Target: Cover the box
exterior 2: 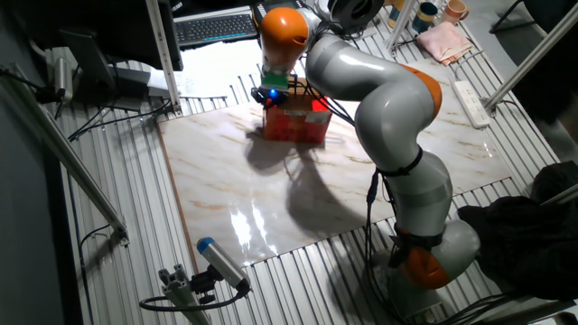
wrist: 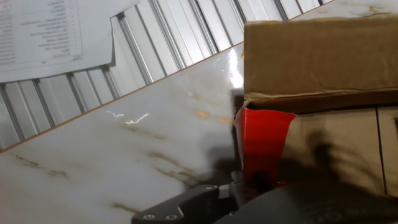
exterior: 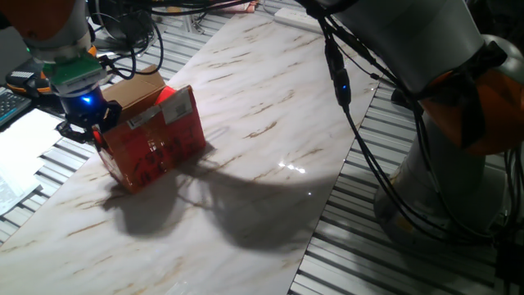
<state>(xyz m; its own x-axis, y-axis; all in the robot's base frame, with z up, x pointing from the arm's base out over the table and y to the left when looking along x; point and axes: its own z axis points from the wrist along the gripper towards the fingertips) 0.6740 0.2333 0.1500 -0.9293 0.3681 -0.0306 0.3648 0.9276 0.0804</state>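
My arm (exterior 2: pixel 379 99) is arching over the marble-patterned table (exterior: pixel 270 147) and, in the other fixed view, is blocking much of what sits behind it, while its shadow is darkening the slab beside the box (exterior: pixel 155 135). The box is standing by the middle of the table's far edge, red on its outer walls, with a plain brown flap standing open at the back. My claw (exterior: pixel 88 123) is pressing against the box's end at the table's edge, a blue light glowing just above it. I cannot tell how wide my fingers are standing: the box and my own wrist are hiding the tips in both fixed views, and the hand view is cutting off everything but a dark metal piece at the bottom.

The inside of the box is only partly showing in the hand view, so I am reporting nothing about contents. In the hand view a red corner tab is poking out under the brown flap.

A white label (exterior: pixel 151 117) is sitting on the box's top edge; its print is too small to read. A printed sheet of paper (wrist: pixel 43 31) is lying on the slatted frame beyond the table, its lines of text blurred.
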